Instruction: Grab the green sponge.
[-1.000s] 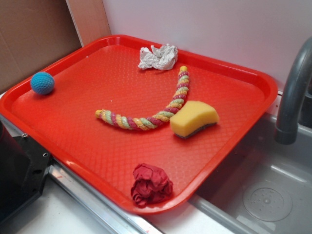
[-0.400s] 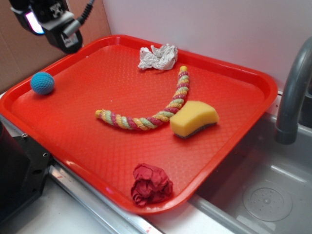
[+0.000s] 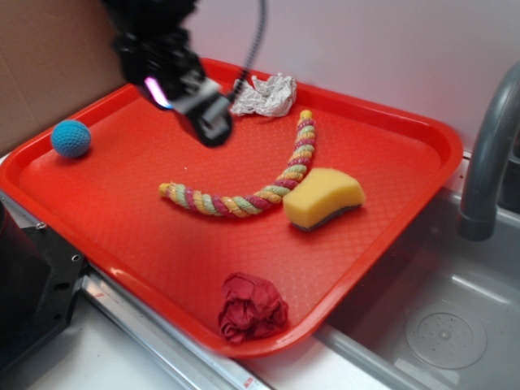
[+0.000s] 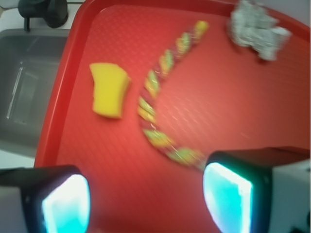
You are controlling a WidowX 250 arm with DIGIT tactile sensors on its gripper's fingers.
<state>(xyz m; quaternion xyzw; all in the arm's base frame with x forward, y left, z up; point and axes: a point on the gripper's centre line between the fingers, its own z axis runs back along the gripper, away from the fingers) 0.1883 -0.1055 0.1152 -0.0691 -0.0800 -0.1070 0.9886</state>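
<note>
The green sponge [image 3: 323, 198] is a yellow foam block with a thin dark scouring layer underneath; it lies on the right part of the red tray [image 3: 122, 219]. In the wrist view the green sponge [image 4: 110, 90] shows at upper left, well ahead of the fingers. My gripper [image 3: 207, 122] hangs above the tray's back left area, apart from the sponge, blurred by motion. Seen from the wrist, my gripper [image 4: 146, 199] is open, with only bare tray between its glowing pads [image 4: 226, 199].
A twisted yellow-pink-green rope [image 3: 252, 191] curves across the tray just left of the sponge. Crumpled white paper [image 3: 264, 96] lies at the back, a crumpled red cloth [image 3: 252, 307] at the front edge, a blue ball [image 3: 71, 138] far left. A sink [image 3: 439, 317] and faucet [image 3: 487, 162] stand to the right.
The arm came into view at the upper left and has swung right and downward over the tray toward the rope. The objects on the tray have not moved.
</note>
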